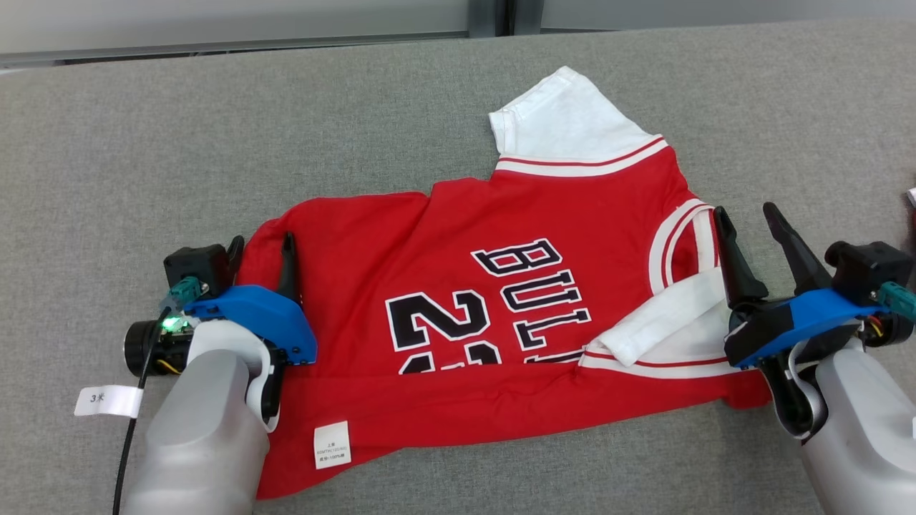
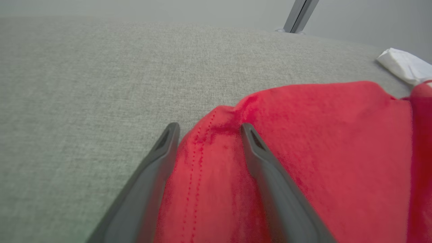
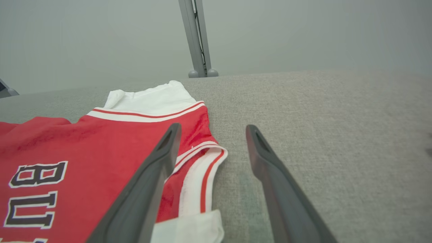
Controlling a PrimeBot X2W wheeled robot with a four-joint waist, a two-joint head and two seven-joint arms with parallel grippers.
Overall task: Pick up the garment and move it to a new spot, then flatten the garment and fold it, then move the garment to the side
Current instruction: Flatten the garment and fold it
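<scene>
Head view: found red garment (image 1: pixel 501 300) lying on grey table (image 1: pixel 143 143), left gripper (image 1: pixel 262 241) and right gripper (image 1: pixel 744 211) both spread wide (nothing clamped) over opposite ends.

from my screen the tabletop (image 1: pixel 143 179) runs edge to edge, covered in a grey woven fabric with a fine fleck. beyond its far edge i see a pale wall (image 1: pixel 215 21), broken by a dark upright post (image 1: pixel 504 16). on the right wrist feed that post is grey metal with two small round knobs at its foot, just behind the tabletop's far edge. on the left wrist feed it slants across the upper right. a small white paper tag (image 1: pixel 107 400) marked with a "3" lies at lower left. at the right edge a little white-and-dark thing (image 1: pixel 912 199) is cut off; i cannot tell what it is.
</scene>
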